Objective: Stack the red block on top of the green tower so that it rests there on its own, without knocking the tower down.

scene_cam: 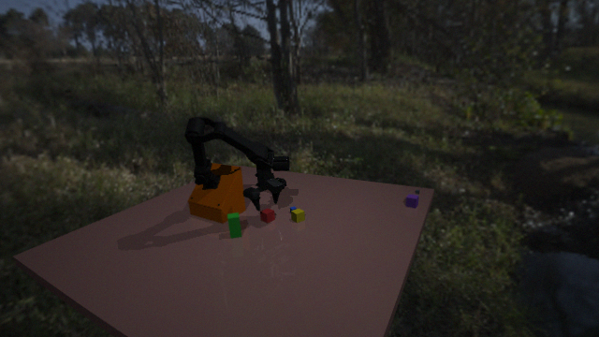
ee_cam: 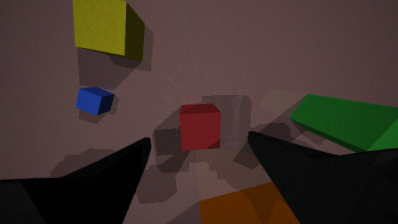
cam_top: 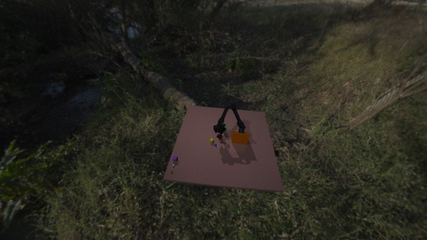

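Note:
The red block is a small cube lying on the pink table top. The green tower stands upright near the orange base; in the top view it is mostly hidden behind the arm. My gripper is open and empty, pointing down above the table top. In the wrist view the red block shows between and a little beyond the fingertips, and the tower lies off beyond the right finger.
A yellow block and a small blue block lie beside the red block. The orange base is close by. A purple block lies near the table edge with two tiny objects.

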Robot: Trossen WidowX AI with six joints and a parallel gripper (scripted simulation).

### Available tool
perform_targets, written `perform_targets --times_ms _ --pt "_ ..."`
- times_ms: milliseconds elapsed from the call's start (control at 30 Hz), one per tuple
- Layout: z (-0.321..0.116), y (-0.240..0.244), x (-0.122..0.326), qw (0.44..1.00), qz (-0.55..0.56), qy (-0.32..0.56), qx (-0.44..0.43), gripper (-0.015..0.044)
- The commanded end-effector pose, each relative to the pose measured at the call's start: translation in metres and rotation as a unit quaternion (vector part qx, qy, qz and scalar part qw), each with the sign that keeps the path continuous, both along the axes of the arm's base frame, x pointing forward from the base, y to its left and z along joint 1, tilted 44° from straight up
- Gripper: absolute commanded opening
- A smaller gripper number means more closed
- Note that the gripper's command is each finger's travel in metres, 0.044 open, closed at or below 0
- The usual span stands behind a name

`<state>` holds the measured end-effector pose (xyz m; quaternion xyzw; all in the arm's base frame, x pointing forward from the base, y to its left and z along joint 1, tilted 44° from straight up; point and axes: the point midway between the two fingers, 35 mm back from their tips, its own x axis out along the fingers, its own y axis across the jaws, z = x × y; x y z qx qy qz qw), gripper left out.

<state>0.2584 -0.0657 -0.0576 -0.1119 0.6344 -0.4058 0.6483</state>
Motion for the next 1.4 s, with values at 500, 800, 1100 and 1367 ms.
perform_targets --times_ms 500,800,1100,1367 --pt "-0.023 -0.021 -0.006 1.000 0.001 0.006 -0.003 0.0440" --pt "-0.033 -0.031 -0.008 1.000 0.001 0.006 -0.004 0.0440" --pt "-0.036 -0.035 -0.010 1.000 0.000 0.006 -0.004 0.0440" --pt "-0.036 -0.035 -0.010 1.000 0.000 0.006 -0.004 0.0440"
